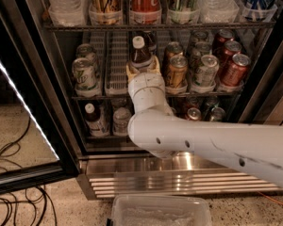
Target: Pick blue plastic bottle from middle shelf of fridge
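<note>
The blue plastic bottle [141, 55], with brown liquid and a white cap, stands in the centre lane of the middle shelf [114, 89] of the fridge [179, 175]. My gripper [142, 67] reaches into the fridge on the white arm. Its pale fingertips [130, 70] sit on either side of the bottle's lower body and close against it. The label is hidden behind the gripper. An empty white slotted lane tray [116, 60] lies just left of the bottle.
Soda cans flank the bottle: green ones [84, 73] to the left, gold [177, 71], silver and red ones [235, 69] to the right. A similar bottle [93, 119] stands on the lower shelf. The glass door [23, 112] is open at left. A clear plastic bin [160, 213] and cables [14, 197] lie on the floor.
</note>
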You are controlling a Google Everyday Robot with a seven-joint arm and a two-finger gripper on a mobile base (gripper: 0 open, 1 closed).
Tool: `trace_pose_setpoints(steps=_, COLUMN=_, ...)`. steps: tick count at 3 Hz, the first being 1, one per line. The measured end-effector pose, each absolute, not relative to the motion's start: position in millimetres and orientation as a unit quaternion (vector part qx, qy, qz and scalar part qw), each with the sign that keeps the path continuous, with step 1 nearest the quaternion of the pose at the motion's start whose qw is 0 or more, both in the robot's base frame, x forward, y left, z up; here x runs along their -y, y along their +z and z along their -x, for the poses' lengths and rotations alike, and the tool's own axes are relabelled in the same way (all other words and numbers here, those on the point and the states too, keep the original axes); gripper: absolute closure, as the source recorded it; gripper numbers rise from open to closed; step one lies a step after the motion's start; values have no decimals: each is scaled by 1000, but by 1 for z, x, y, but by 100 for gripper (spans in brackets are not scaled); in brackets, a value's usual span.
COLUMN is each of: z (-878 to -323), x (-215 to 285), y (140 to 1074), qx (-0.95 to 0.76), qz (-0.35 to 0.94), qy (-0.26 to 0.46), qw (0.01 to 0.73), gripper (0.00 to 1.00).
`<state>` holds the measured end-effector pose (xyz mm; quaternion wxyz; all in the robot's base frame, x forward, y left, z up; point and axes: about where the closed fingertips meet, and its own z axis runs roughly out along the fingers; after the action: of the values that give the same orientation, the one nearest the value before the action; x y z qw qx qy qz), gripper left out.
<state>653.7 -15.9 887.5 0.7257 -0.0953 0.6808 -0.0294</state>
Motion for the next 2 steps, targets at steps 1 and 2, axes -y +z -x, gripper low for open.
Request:
trace_pose_setpoints(steps=1, z=-646, x=20, y=892, qx=-668, qz=81, qy=-7, qw=739, gripper=100)
trace_pose_setpoints(steps=2, z=-638, x=19, y=901, qx=-644, qz=61, qy=18, qw=762, gripper=100)
